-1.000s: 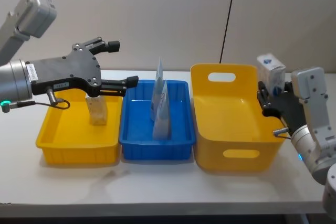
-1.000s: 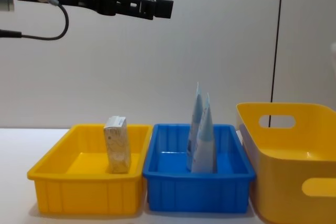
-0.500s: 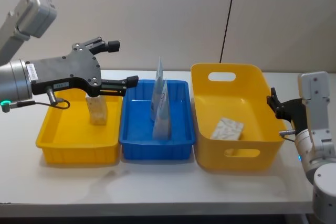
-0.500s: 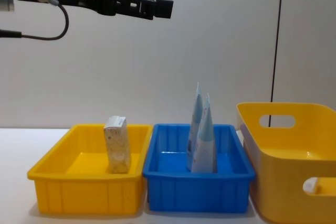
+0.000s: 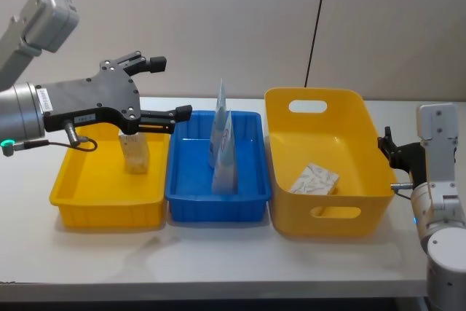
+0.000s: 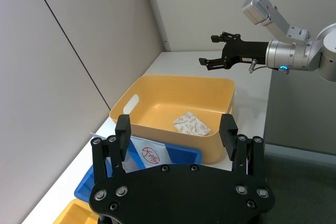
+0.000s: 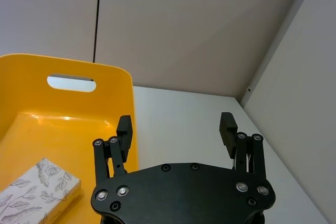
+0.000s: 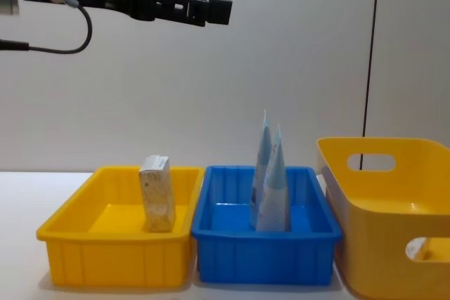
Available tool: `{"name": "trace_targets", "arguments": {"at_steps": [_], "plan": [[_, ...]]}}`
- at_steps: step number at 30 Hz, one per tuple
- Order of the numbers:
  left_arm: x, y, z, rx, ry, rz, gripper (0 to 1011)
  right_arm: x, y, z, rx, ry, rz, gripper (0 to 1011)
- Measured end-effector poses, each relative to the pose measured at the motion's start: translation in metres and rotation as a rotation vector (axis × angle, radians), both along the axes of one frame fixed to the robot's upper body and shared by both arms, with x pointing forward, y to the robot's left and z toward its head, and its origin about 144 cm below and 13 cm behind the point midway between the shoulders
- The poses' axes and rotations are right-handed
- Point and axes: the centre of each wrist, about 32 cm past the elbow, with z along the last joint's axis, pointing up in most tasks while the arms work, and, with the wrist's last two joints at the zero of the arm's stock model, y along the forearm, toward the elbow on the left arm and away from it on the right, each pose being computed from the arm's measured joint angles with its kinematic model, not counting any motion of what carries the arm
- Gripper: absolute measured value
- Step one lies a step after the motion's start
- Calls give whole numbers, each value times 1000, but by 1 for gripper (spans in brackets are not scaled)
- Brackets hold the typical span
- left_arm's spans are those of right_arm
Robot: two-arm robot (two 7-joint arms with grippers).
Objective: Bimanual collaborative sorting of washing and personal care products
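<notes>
On the table [image 5: 218,267], the white pack [image 5: 314,178] now lies sorted in the yellow basket [image 5: 287,213], the right hand [image 7: 176,124] drawn back wide and empty, the left hand [image 5: 170,89] hanging wide.

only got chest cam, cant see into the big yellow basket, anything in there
Observer: Yes. A white pack lies on the floor of the basket, toward its front.
Operator: ok wheres the right end effector
Observer: The right end effector is outside the basket, just past its right wall, open and empty.
Operator: left one looks side on to me, open or shut
Observer: The left end effector is open, with nothing between its fingers.
</notes>
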Motion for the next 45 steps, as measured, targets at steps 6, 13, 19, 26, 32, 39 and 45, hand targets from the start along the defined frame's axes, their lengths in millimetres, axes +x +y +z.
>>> {"name": "trace_targets", "arguments": {"at_steps": [6,13,19,26,32,39,45], "plan": [[0,0,0,0,0,0,1003,1,1,-1,-1,3,-16,1004],[0,0,0,0,0,0,1003,0,1,0,3,3,-6,1004],[0,0,0,0,0,0,1003,-1,1,6,24,7,45,1004],[0,0,0,0,0,0,1002,-4,4,13,56,20,124,1004],[0,0,0,0,0,0,1003,-7,8,21,82,30,193,1004],[0,0,0,0,0,0,1003,-12,18,30,120,57,306,1004],[0,0,0,0,0,0,1003,-17,31,36,150,90,395,1004]]}}
